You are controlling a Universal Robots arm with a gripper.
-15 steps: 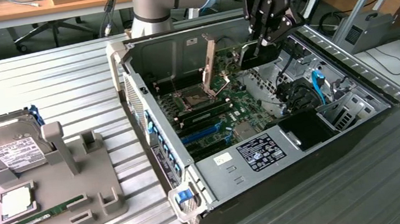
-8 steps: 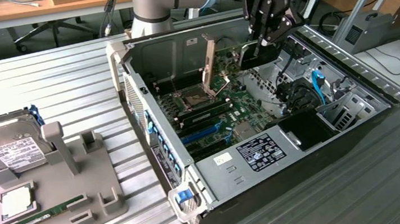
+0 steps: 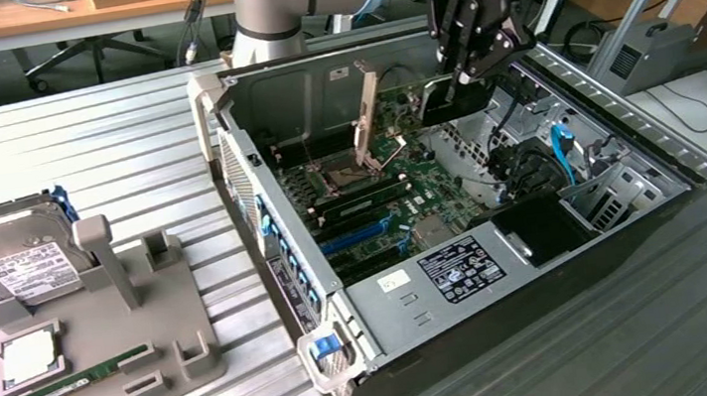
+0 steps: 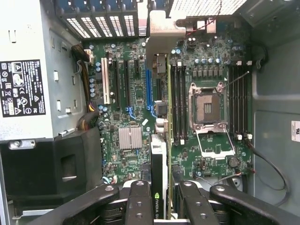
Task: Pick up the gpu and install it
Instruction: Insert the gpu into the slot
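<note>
Black-fingered gripper (image 4: 164, 199) clamps thin dark gpu card (image 4: 159, 161) edge-on — long axis seemingly parallel to long blue motherboard slot (image 4: 149, 89), slightly offset.

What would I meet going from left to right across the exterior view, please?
The hard drive → blue case latch → gripper, shut on the gpu → grey box beyond the case.

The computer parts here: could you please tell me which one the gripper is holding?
The gpu, gripped on edge by the gripper over the open case; the hard drive and memory stick rest outside it, at the exterior view's left.
</note>
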